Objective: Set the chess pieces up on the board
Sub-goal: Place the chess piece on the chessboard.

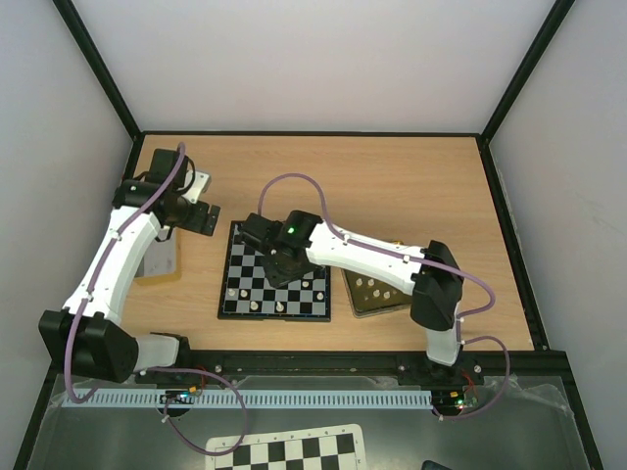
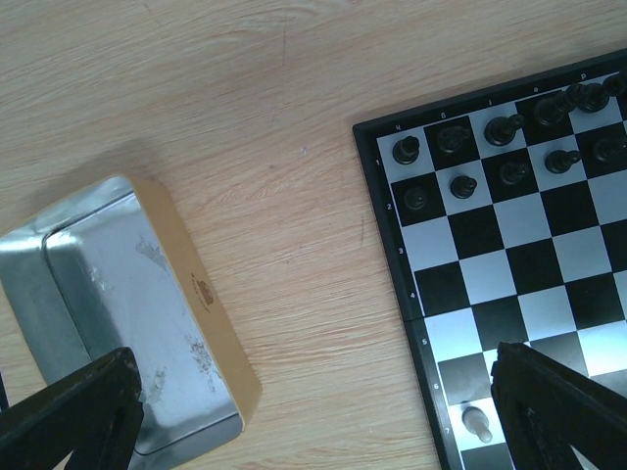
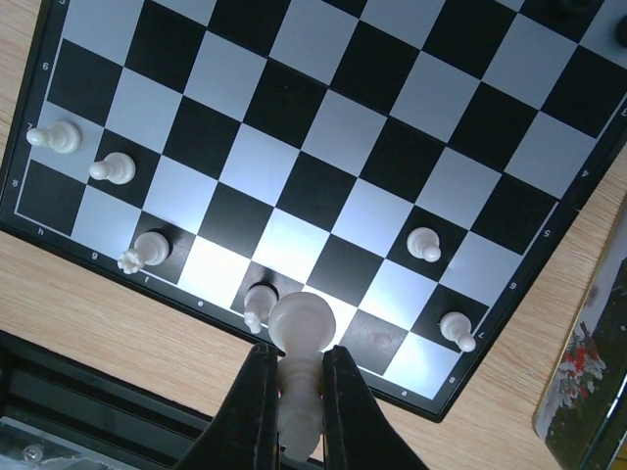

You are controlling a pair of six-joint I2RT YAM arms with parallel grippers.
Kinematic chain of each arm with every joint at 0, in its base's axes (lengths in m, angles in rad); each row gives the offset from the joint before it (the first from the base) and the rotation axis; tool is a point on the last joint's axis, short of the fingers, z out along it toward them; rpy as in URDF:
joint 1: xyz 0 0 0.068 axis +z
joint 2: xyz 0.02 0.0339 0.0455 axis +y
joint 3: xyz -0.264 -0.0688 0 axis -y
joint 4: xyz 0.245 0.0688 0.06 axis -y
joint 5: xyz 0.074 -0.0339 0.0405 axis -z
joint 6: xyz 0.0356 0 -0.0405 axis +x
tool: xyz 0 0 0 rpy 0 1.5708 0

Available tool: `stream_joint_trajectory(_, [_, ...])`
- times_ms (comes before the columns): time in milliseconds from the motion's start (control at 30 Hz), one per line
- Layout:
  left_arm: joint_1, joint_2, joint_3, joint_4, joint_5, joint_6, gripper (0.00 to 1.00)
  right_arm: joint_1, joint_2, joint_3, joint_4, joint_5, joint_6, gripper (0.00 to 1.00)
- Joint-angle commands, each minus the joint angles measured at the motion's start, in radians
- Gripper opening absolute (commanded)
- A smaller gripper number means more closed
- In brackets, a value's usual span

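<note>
Right wrist: cream piece point(image 3: 299, 372) between fingers point(image 3: 253, 411)

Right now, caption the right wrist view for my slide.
Right jaws shut on a white chess piece at the board's edge, several white pieces standing nearby.

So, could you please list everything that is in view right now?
board: one, black and pale, table centre
white pieces: six, cream, board's near rows
white piece: one, cream, held over the near edge
black pieces: about eleven, black, far rows
tin: one, gold and silver, left of board
second tin: one, gold, right of board
checkered sheet: one, black-white, before the arm bases
table: one, wood, underneath
left gripper: open, above table beside tin
right gripper: shut on white piece
</note>
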State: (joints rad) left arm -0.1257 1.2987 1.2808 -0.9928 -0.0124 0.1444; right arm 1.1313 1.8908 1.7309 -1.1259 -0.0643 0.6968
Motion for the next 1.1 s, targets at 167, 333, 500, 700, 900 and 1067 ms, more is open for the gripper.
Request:
stream_joint_trajectory(167, [0.001,-0.043,-0.026,0.008,-0.014,-0.030,0.97,0.023,0.054,0.039,-0.045,0.042,0.029,0.02])
stream_joint_trajectory(333, [0.001,-0.061,-0.042,0.010,-0.025,-0.032,0.97,0.022,0.045,-0.026,0.006,0.025,0.048,0.02])
stream_joint_trajectory(500, [0.001,-0.077,-0.049,0.015,-0.036,-0.032,0.97,0.025,0.079,0.022,0.001,0.011,0.048,0.02])
stream_joint_trajectory(700, [0.003,-0.082,-0.054,0.022,-0.040,-0.035,0.97,0.056,0.131,0.085,-0.034,0.012,0.030,0.02])
stream_joint_trajectory(900, [0.003,-0.081,-0.055,0.030,-0.049,-0.038,0.97,0.066,0.145,0.061,-0.019,0.003,0.029,0.02])
stream_joint_trajectory(1067, [0.003,-0.075,-0.052,0.035,-0.049,-0.040,0.97,0.081,0.173,0.077,-0.030,0.011,0.015,0.02])
